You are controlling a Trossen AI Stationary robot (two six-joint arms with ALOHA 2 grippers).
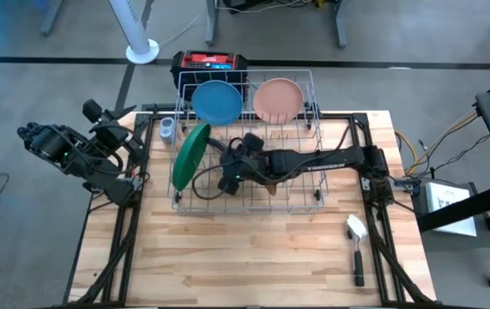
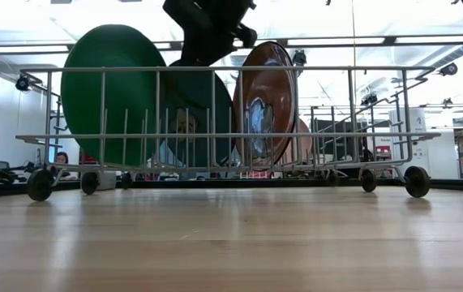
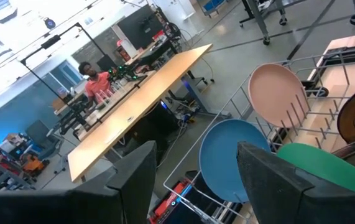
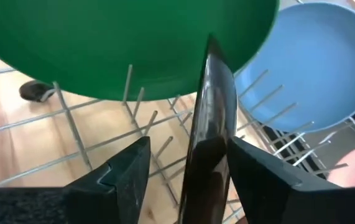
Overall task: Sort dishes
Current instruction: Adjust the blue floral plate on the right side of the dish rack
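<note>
Colours here: the rack [image 1: 309,137] is plain grey wire on little black wheels. The big plate [image 1: 190,155] just beside the right gripper [image 1: 225,169] is solid green, no pattern. Past the gripper at the far end stand a light blue plate [image 1: 217,100] and a pale pink plate [image 1: 277,99], both plain. The plate [image 4: 209,134] edge-on between the gripper's black fingers looks dark and glossy, and from table level a second plate [image 2: 263,104] close by it is dark orange-brown with shiny reflections. The table [image 1: 253,257] is light wood in butcher-block strips. Well off from the gripper lies a brush [image 1: 357,246], white head, black handle. Behind the rack sits a red and black box [image 1: 209,62].
</note>
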